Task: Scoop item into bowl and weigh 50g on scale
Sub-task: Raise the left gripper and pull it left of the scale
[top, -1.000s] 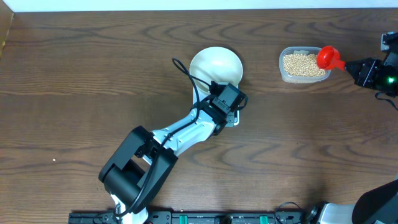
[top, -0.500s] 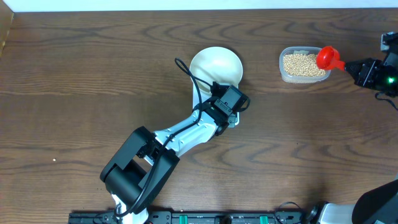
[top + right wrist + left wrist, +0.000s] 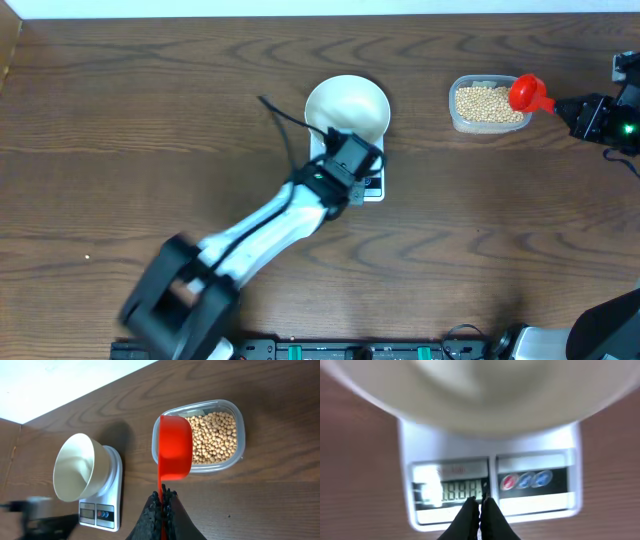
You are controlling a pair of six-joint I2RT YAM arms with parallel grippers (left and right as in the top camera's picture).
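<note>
Black pincer (image 3: 480, 506), white arm (image 3: 262, 222), black cable (image 3: 283, 113)

My left arm (image 3: 270, 215) lies diagonally across the near-left table (image 3: 480, 230) and blocks that way in to the scale (image 3: 372, 188). The left gripper (image 3: 480, 506), fingers pressed together, hangs over the display. The bowl (image 3: 347, 105) covers the scale's far part. Between the bowl and the clear tub (image 3: 488, 125) I have an open lane of wood. The red scoop (image 3: 528, 93) overhangs the tub's right rim. The near-right table is open.
</note>
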